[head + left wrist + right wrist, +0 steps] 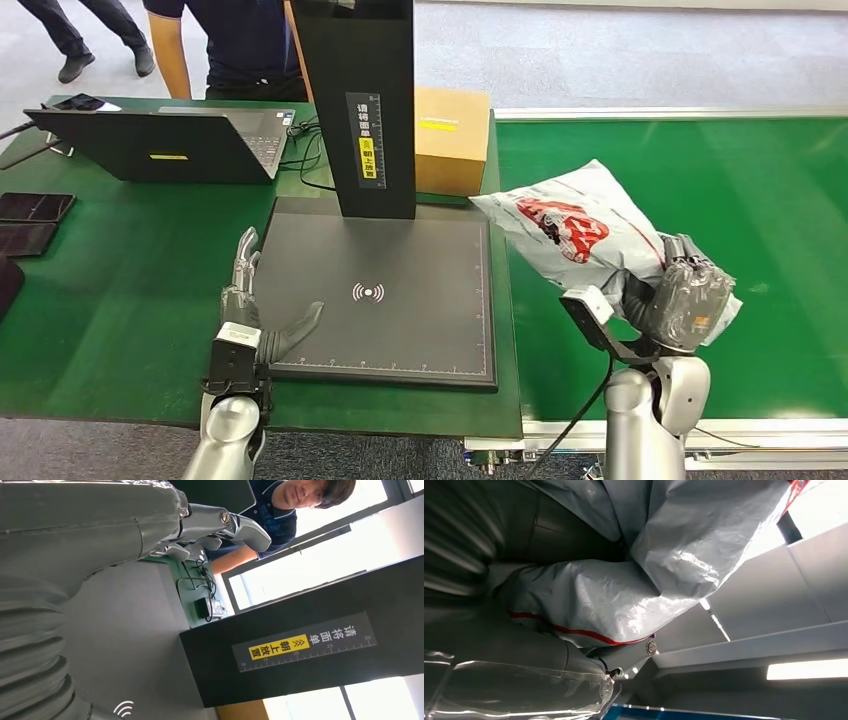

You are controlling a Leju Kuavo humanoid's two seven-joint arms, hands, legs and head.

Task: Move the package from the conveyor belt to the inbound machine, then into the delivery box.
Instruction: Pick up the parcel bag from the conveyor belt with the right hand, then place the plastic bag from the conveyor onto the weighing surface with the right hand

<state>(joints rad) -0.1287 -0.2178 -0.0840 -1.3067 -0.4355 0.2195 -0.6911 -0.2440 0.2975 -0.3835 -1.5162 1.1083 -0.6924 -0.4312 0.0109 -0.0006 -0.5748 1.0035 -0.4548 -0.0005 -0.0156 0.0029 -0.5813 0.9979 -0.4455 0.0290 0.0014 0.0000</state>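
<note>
Crinkled grey package [580, 232] held above the smooth green conveyor belt [760, 200]

The right hand [685, 295] grips the glossy plastic bag; the left hand [250, 310], fingers spread, points up at the left edge of the matte black inbound machine [400, 300] plate, before its upright column and a cardboard box [452, 140].

Silver arms, grey ribbed-cover left hand [247, 300]

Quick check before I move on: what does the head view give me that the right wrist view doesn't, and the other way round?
Head view only: the conveyor belt, the inbound machine's plate, the open left hand at its edge, the cardboard box.
Right wrist view only: the package's red-edged underside and ceiling lights.
Both: the right hand gripping the grey package.
</note>
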